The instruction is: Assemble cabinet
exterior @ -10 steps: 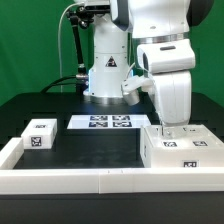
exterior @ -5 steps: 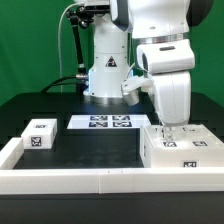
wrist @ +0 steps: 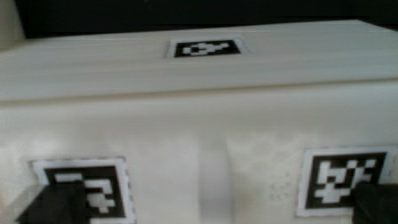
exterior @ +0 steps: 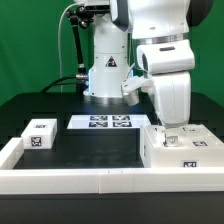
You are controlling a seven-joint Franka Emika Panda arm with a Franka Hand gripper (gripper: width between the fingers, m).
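The cabinet [exterior: 186, 150], a large white box body with black-and-white tags, lies at the exterior view's right, against the white front rail. My gripper [exterior: 170, 127] points straight down and sits low over the cabinet's top, near its back edge. In the wrist view the cabinet [wrist: 196, 100] fills the picture and three of its tags show. My gripper [wrist: 210, 207] is open: the dark fingertips [wrist: 36, 205] stand far apart at the two lower corners, with the cabinet's tagged face between them. I cannot tell whether they touch it. No drawer fronts are in view.
A small white tagged block [exterior: 39, 134] sits at the exterior view's left. The marker board [exterior: 107, 123] lies flat at the back middle, before the robot base [exterior: 105, 72]. A white rail [exterior: 80, 181] runs along the table's front and left edges.
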